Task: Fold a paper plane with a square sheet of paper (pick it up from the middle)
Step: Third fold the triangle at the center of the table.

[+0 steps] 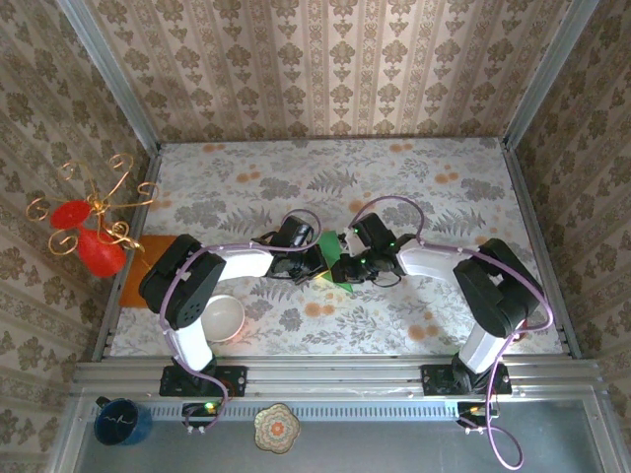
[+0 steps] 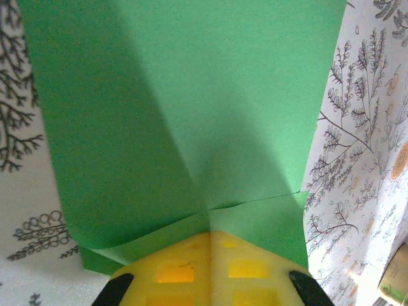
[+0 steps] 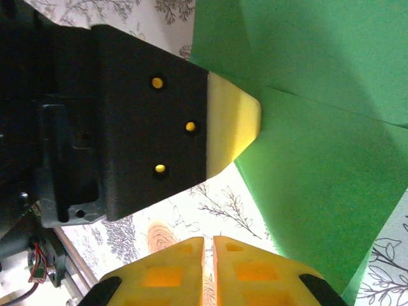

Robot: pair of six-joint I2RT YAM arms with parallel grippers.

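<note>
One pinch holds the fold: your left claw [image 2: 210, 237] is clamped on the paper [image 2: 191, 115] at its crease, while your right claw [image 3: 208, 241], closed beside it, grips nothing visible.

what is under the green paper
The floral table surface shows on both sides of the green paper; whatever lies directly beneath is covered. The left gripper pinches one edge.
</note>
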